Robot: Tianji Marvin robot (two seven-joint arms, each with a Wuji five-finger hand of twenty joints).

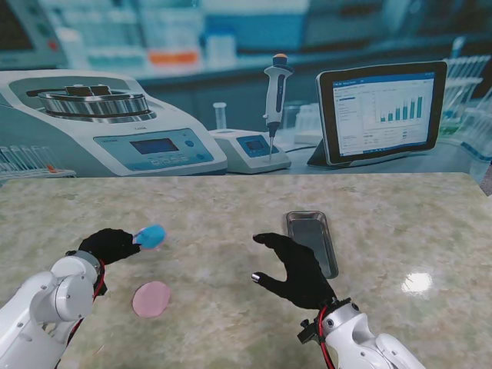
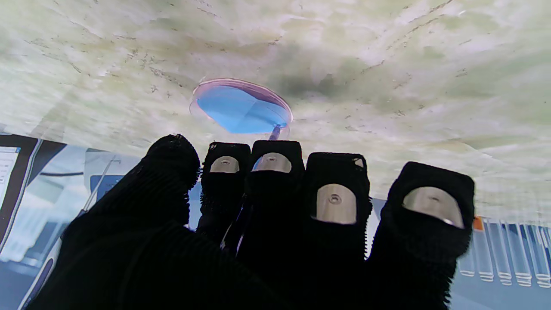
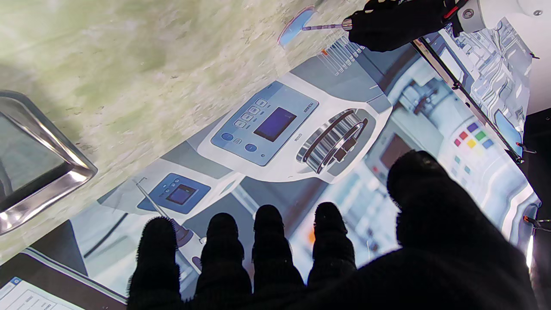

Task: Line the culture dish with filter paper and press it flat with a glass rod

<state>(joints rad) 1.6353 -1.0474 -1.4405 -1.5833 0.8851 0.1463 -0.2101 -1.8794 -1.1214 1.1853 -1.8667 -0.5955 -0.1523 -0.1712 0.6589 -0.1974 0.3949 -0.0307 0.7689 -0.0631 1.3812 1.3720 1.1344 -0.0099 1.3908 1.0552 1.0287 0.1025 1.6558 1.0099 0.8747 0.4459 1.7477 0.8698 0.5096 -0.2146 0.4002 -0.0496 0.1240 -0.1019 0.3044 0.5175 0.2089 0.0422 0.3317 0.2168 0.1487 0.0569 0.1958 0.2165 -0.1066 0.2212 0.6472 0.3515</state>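
Right hand spread empty; left hand grips rod on blue-lined dish.

Marbled green bench in front of us.
On it we see a dish lined with blue paper, a pink disc nearer us, and a steel tray to the right.

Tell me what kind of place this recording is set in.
It looks like a staged lab bench: a marble-patterned table in front of what seems a printed backdrop showing a centrifuge, a pipette and a chart screen. On the table are a metal tray and a dish.
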